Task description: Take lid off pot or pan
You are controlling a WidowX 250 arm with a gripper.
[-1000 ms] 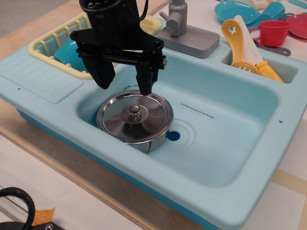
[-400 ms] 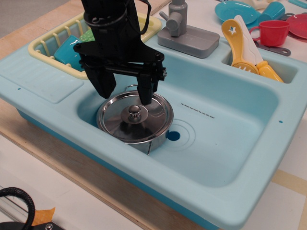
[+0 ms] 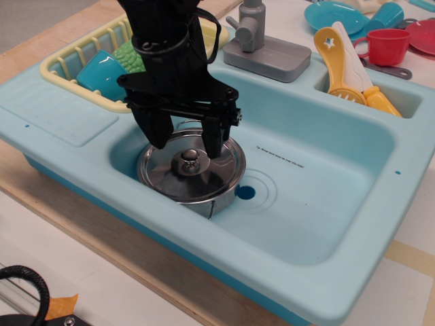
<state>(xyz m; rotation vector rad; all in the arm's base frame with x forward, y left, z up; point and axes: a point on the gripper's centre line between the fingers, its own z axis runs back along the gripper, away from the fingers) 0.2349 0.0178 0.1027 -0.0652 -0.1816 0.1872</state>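
Note:
A shiny steel lid with a small round knob sits on a small steel pot in the left part of the light-blue sink basin. My black gripper is open, right above the lid. Its two fingers straddle the knob, the left finger and right finger reaching down to about knob height. The fingers do not touch the knob. The gripper hides the far part of the lid. A thin wire handle shows at the pot's front.
A yellow dish rack with a blue cup stands at the back left. A grey faucet is behind the basin. Yellow and white utensils sit in the right compartment. A red cup and blue dishes lie beyond. A drain hole is beside the pot.
My gripper has come down and a little right, from above the pot's far rim to the lid, fingers now either side of the knob. Lid and pot have not moved.

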